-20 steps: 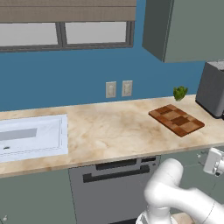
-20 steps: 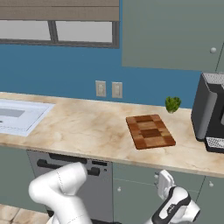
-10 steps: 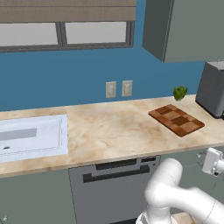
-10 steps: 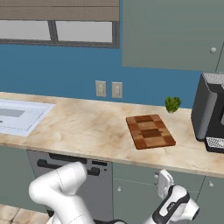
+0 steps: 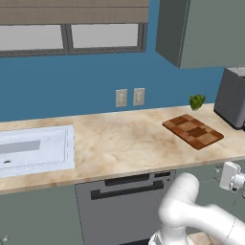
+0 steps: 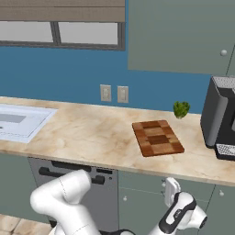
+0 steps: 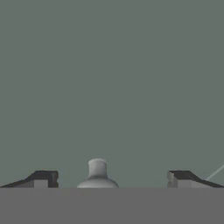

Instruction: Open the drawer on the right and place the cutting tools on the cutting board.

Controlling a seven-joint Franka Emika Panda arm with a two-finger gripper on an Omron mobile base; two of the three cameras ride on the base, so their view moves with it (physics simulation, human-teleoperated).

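The drawer [image 7: 112, 78] is showing as a flat, plain grey-green front, closed, with a small round grey knob [image 7: 97, 174] sticking out of it. The cutting board [image 6: 158, 137] is lying flat on the counter at a slight angle, a rectangular wooden slab checkered in light and dark brown squares, its top bare.
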